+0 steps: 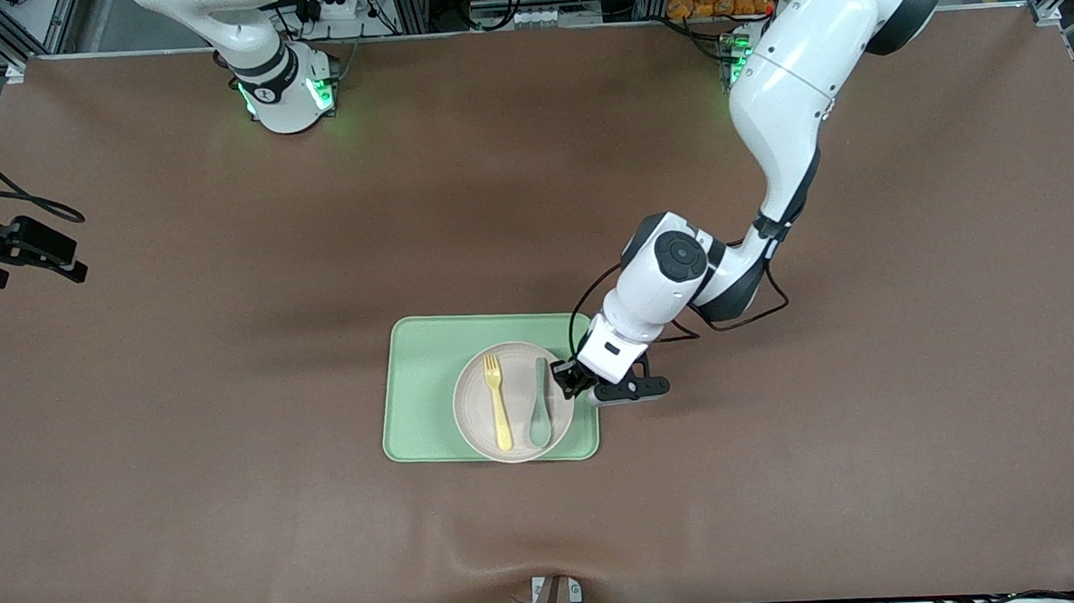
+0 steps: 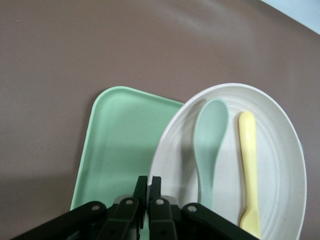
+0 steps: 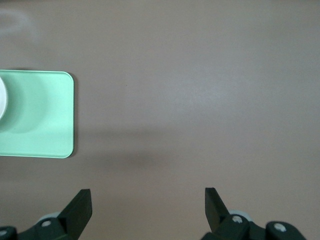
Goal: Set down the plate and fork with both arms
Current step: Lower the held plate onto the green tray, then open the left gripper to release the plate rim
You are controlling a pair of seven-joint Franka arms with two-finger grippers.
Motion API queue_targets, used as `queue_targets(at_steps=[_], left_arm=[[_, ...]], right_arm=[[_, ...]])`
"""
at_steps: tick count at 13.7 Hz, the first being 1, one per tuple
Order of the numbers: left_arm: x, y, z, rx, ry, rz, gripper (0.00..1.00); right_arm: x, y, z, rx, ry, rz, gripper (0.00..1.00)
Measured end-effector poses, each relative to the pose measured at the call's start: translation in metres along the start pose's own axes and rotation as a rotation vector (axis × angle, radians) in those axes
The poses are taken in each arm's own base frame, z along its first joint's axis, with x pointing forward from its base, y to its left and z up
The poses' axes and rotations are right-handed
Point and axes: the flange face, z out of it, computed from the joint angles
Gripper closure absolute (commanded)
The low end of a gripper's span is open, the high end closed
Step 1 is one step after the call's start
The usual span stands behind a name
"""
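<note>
Plate (image 1: 514, 402) with fork (image 1: 498, 403) just beside left fingers (image 2: 141, 192), pressed together; right fingers (image 3: 80, 210) spread.

My left gripper (image 2: 148, 186) meets the plate (image 2: 280, 165) at its rim, fingers pressed together, yet my own black linkage hides the contact and the frame edge crops the mount. The left wrist view also cuts off the plate's rim and the fork (image 2: 248, 170) short of its tines. The tray (image 2: 115, 145) slips partly under plate and gripper. In the right wrist view, my right gripper (image 3: 148, 210) shows only its two spread fingertips; the tray (image 3: 45, 115) runs off the edge, the plate (image 3: 2, 100) a mere sliver.
</note>
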Motion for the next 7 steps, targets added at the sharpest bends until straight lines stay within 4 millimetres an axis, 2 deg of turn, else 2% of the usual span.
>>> queue_targets(at_steps=[4, 7], left_arm=[[-0.026, 0.003, 0.035, 0.043, 0.034, 0.068, 1.0], [-0.03, 0.001, 0.041, 0.048, 0.03, 0.071, 1.0]], right_arm=[[0.0, 0.002, 0.0, 0.0, 0.0, 0.004, 0.0], [0.0, 0.004, 0.0, 0.0, 0.0, 0.007, 0.0]])
